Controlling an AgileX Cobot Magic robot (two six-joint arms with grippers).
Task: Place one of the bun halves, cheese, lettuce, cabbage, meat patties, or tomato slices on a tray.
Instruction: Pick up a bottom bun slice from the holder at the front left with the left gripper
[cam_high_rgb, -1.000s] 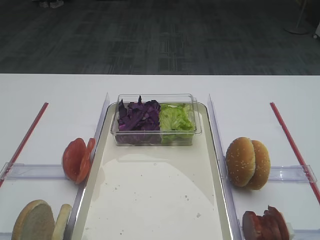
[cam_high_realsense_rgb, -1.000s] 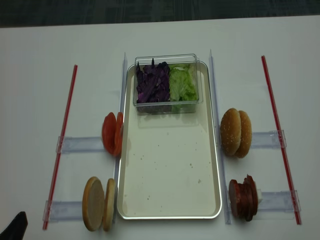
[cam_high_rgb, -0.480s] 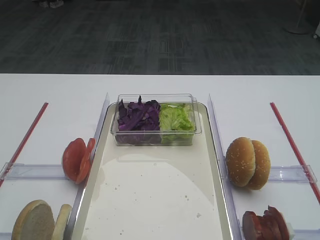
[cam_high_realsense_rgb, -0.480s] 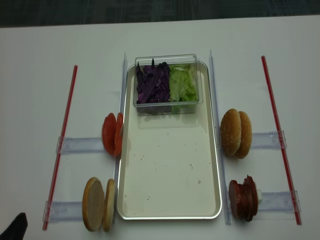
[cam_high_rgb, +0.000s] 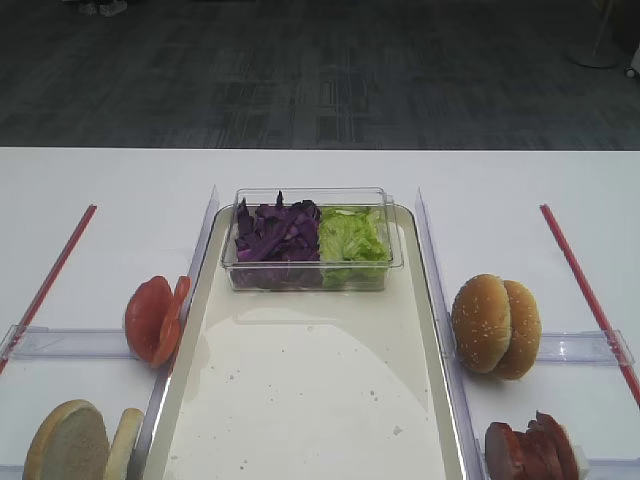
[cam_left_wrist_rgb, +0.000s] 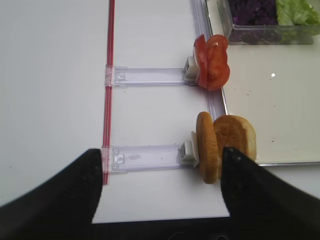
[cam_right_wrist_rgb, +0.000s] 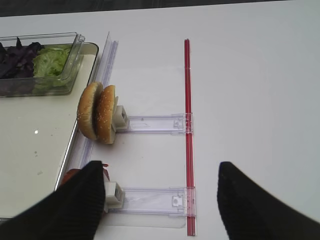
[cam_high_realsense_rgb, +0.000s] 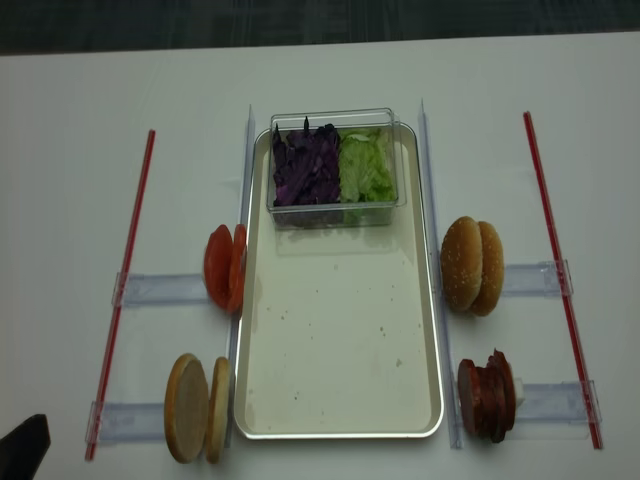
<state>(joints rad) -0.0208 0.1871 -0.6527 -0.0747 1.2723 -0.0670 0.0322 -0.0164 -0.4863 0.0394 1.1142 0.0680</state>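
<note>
The left hand (cam_left_wrist_rgb: 157, 195) is spread wide and empty, hovering well above the surface's near left corner, facing the bun halves (cam_left_wrist_rgb: 220, 145) that stand on edge in their clear holder just outside the tray (cam_high_realsense_rgb: 340, 340)'s near left corner. The right hand (cam_right_wrist_rgb: 157, 200) is likewise spread and empty, though only its dark fingers show. The tray's open floor holds nothing but the tub at its far end. The risk: the upright halves touch, so a pinch could take both, or tip one over the rim.
</note>
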